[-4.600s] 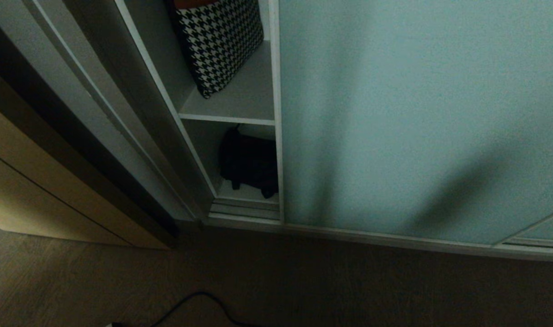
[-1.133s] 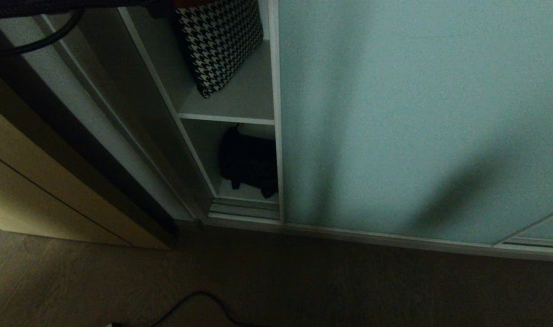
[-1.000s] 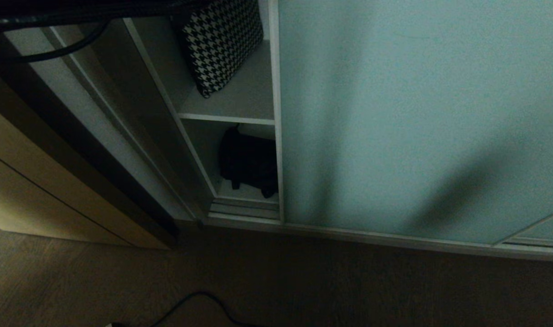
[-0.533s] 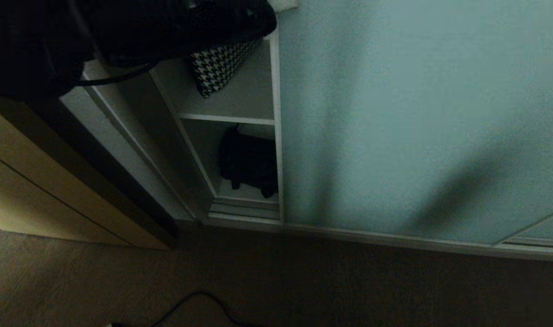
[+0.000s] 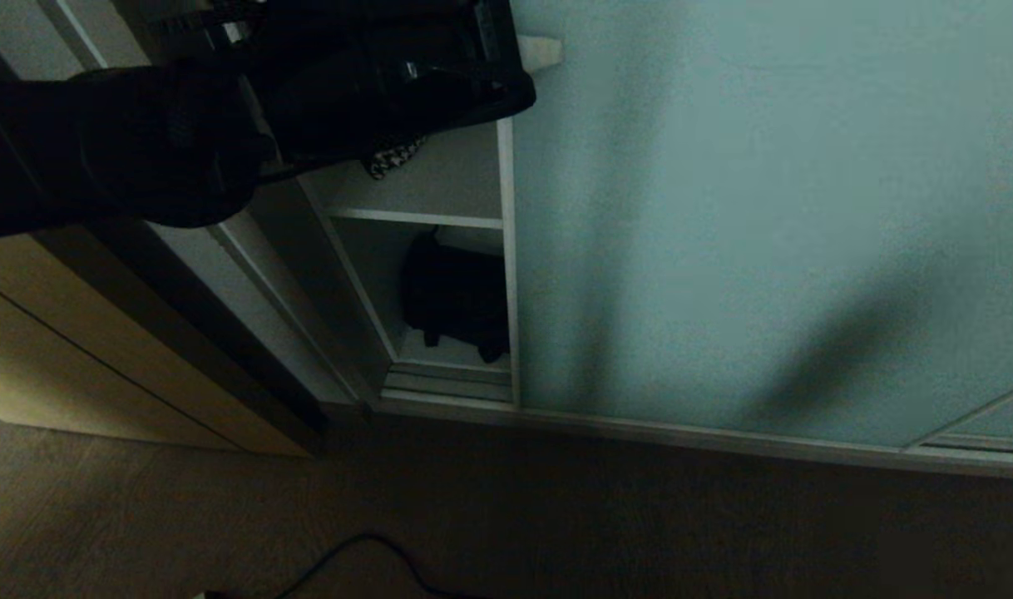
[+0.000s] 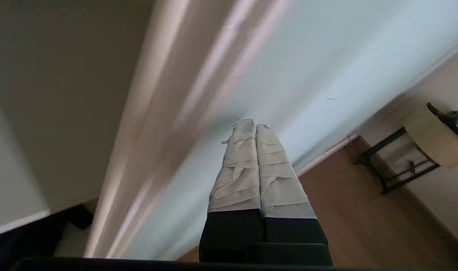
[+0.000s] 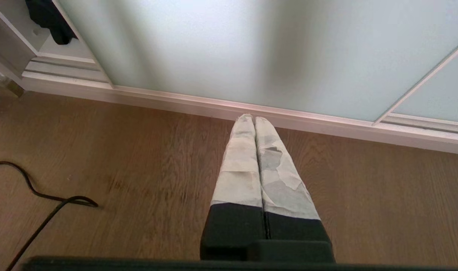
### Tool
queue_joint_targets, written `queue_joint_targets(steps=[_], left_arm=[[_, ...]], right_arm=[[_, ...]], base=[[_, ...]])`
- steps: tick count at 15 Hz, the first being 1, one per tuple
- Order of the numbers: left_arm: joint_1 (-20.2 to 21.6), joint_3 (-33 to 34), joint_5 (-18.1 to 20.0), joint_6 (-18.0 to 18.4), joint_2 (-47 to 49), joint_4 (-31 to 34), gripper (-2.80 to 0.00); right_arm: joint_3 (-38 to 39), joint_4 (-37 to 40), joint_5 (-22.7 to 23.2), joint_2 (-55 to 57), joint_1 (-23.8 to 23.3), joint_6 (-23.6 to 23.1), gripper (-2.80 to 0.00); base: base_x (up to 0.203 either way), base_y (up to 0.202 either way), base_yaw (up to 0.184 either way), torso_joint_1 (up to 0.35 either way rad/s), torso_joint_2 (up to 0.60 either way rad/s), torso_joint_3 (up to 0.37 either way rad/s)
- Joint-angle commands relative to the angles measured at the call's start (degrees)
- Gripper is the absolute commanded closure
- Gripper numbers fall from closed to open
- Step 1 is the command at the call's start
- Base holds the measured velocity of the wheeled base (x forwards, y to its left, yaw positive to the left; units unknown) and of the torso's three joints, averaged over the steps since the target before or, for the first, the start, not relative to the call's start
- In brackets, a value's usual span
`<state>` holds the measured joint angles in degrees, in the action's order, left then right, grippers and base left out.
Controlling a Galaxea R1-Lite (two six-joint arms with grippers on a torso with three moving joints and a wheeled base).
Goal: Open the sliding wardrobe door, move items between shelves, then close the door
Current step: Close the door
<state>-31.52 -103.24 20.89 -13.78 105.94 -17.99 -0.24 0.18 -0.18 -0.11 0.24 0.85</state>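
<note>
Standing upright with its long axis vertical, the sliding wardrobe door [image 5: 764, 225] fills the right of the head view, pushed partly aside so a narrow opening shows at its left edge. The left gripper [image 6: 251, 126] has its taped fingers pressed together, empty, tips at or just off the frosted glass. The right gripper [image 7: 253, 118], likewise closed and empty, hangs over the wooden floor [image 7: 138, 169]. Two shelves show: the upper shelf [image 5: 440, 187] holds one houndstooth cloth [image 5: 394, 155]; the lower shelf [image 5: 452, 356] one black fabric piece [image 5: 457, 295].
</note>
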Motion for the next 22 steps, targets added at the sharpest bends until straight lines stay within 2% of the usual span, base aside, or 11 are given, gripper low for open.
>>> queue_joint_targets(steps=[1, 5, 9, 12, 16, 22], left_arm=[[0.1, -0.4, 0.0, -0.1, 1.7, -0.6, 0.00], [0.2, -1.8, -0.2, -0.1, 3.5, -0.8, 0.00], [0.4, -5.3, -3.3, -0.1, 6.5, -0.8, 0.00], [0.8, -6.1, -4.1, -0.1, 6.2, -0.7, 0.00], [2.4, -6.1, -7.6, 0.0, 5.3, -0.7, 0.00], [6.7, -5.5, -8.2, 0.0, 2.7, -0.3, 0.00]], right_arm=[[0.0, 0.0, 0.0, 0.0, 0.0, 0.0, 0.00], [0.0, 0.0, 0.0, 0.1, 0.0, 0.0, 0.00], [0.0, 0.0, 0.0, 0.0, 0.0, -0.1, 0.00], [0.1, 0.0, 0.0, 0.0, 0.0, 0.0, 0.00], [0.0, 0.0, 0.0, 0.0, 0.0, 0.0, 0.00], [0.0, 0.0, 0.0, 0.0, 0.0, 0.0, 0.00]], base=[[0.000, 0.000, 0.000, 0.000, 0.00, 0.000], [0.000, 0.000, 0.000, 0.000, 0.00, 0.000], [0.000, 0.000, 0.000, 0.000, 0.00, 0.000], [0.000, 0.000, 0.000, 0.000, 0.00, 0.000], [0.000, 0.000, 0.000, 0.000, 0.00, 0.000], [0.000, 0.000, 0.000, 0.000, 0.00, 0.000]])
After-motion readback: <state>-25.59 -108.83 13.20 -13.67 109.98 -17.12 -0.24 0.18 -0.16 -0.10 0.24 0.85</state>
